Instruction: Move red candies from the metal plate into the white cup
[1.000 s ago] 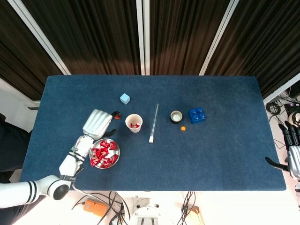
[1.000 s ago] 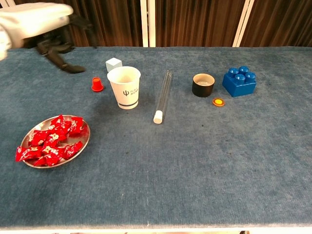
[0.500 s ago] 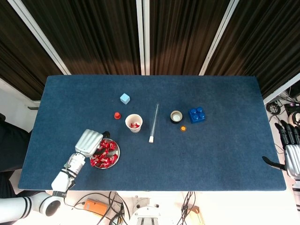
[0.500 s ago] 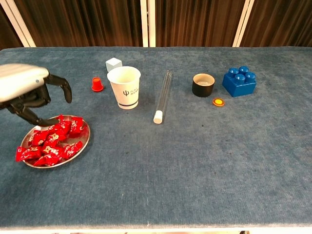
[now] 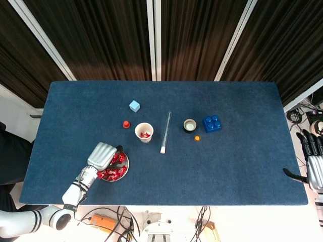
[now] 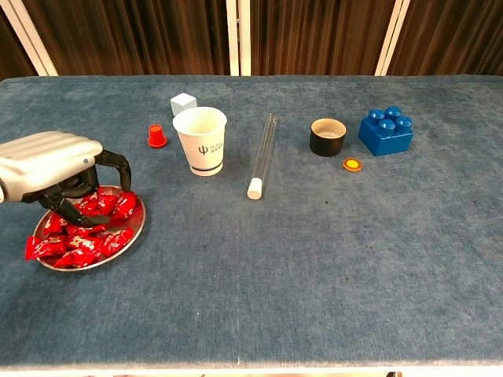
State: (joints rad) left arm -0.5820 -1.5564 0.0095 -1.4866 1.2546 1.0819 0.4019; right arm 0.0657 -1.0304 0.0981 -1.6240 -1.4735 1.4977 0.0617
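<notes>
**Over the candy plate, lower left**

At the lower left of the chest view, the left hand (image 6: 55, 169) hovered palm-down over the metal plate (image 6: 126, 238), fingers curled into the heap of red candies (image 6: 82, 236); whether it had pinched one could not be told. The step looked like picking: closing on a single wrapper near the top, then lifting straight up, would avoid dragging neighbours over the shallow rim. The candies were glossy, crinkled red wrappers with pale print, piled loosely. Farther back, left of centre, stood the white cup (image 6: 200, 140), upright, with red already inside in the head view. At the right edge, the right hand (image 5: 314, 166) hung released, off the table.
</notes>
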